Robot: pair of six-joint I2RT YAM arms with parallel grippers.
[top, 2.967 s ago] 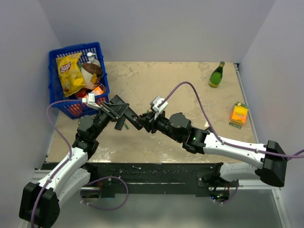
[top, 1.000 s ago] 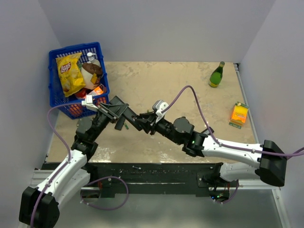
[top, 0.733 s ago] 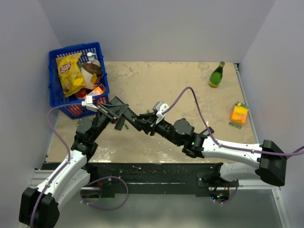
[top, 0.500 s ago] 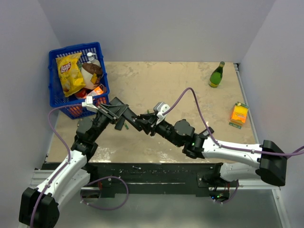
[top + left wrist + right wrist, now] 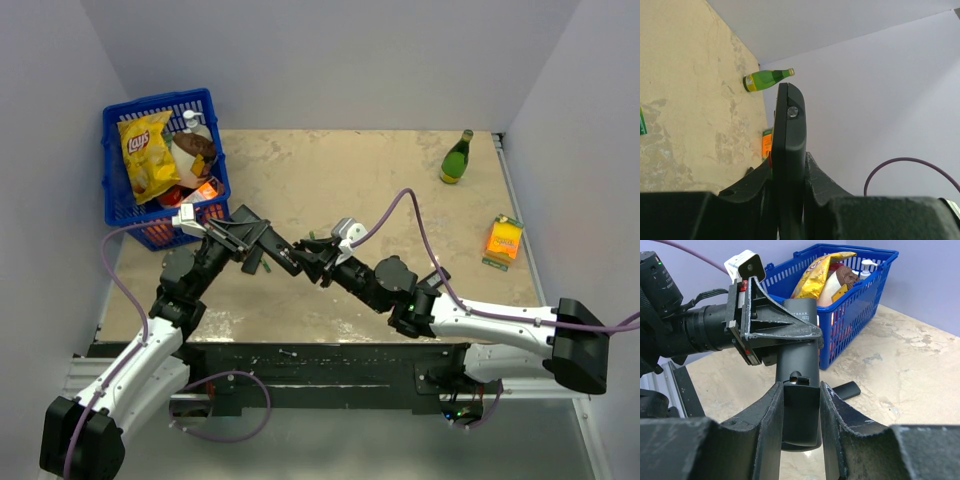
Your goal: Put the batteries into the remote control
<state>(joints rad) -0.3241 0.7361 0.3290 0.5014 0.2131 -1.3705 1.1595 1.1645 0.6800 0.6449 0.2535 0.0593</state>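
You've got the remote control (image 5: 799,360) held up off the table, mid-scene, betw. both arms. L gripper (image 5: 789,167) is clamped on its sides at the left end. R gripper (image 5: 801,390) pinches the right end, fingers (image 5: 771,415) tight against it. Small black cover (image 5: 846,389) lies flat on the table below, near the blue basket (image 5: 160,100) at far left. Green bottle (image 5: 457,158) stands far right.
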